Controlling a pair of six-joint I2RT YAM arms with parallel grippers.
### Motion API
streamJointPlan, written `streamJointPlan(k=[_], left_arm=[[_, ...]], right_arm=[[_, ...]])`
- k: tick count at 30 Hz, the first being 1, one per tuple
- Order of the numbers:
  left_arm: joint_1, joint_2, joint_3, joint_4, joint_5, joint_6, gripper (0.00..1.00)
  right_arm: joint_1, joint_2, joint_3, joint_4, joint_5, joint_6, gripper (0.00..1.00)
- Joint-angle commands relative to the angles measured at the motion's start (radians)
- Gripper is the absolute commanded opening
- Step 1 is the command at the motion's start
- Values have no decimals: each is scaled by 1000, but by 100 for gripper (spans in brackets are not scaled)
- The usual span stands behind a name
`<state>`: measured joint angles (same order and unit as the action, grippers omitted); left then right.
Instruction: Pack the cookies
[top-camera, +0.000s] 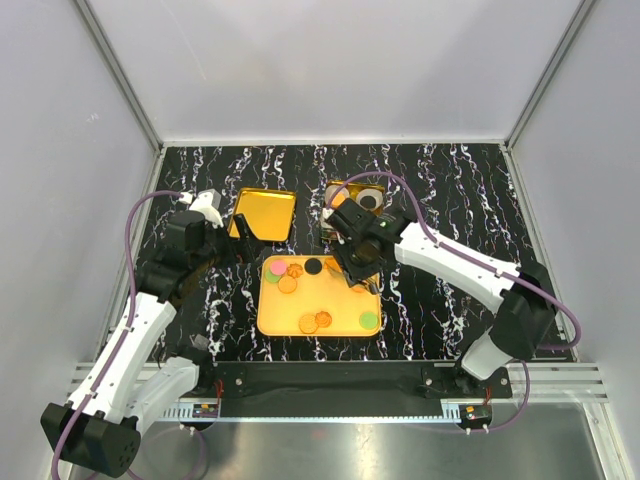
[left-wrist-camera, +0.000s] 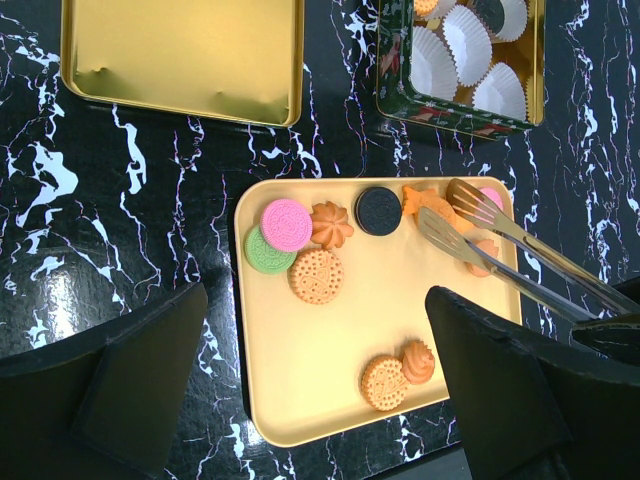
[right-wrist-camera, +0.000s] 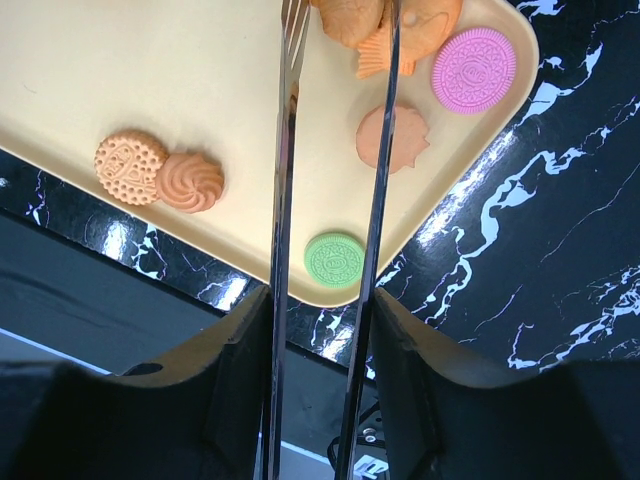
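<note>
Black marbled table (top-camera: 450, 200), yellow tray (top-camera: 335, 295) at centre frame. Upper left of it sits a gold lid (top-camera: 268, 213), and upper right a tin (left-wrist-camera: 450, 115) lined with paper cups (left-wrist-camera: 465, 40). The left gripper (left-wrist-camera: 315, 310) hangs with its jaws spread wide and nothing in them. The right gripper (top-camera: 357, 265) is clamped on tongs (right-wrist-camera: 284, 180), their tips on either side of an orange cookie (right-wrist-camera: 350, 20). The cookies (left-wrist-camera: 318, 276) lie scattered on the tray.

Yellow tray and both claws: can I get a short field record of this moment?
tray: loose cookies, mostly orange, some pink, green, black
tin: beyond tray, white paper cups inside
lid: left of tin
left claw: open, holding nothing
right claw: shut on tongs
tongs: tips at orange cookies, tray's far right corner
</note>
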<state>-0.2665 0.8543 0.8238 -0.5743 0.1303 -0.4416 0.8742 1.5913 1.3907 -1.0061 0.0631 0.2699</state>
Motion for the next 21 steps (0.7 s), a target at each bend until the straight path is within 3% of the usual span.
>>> streamJointPlan(k=[1,7,13,21], left_arm=[[6,-9,-5,36,-1,6,99],[6,-8,-5,36,0,6,99],[6,-11,-5,36,0,6,99],[6,-12,-5,36,0,6,99]], right_arm=[[19,2,2,32,17,5,49],[22,21,2,38,15,5,49],[22,22,21,18,15,-14,39],[20,-13,102,-48,29,-40,36]])
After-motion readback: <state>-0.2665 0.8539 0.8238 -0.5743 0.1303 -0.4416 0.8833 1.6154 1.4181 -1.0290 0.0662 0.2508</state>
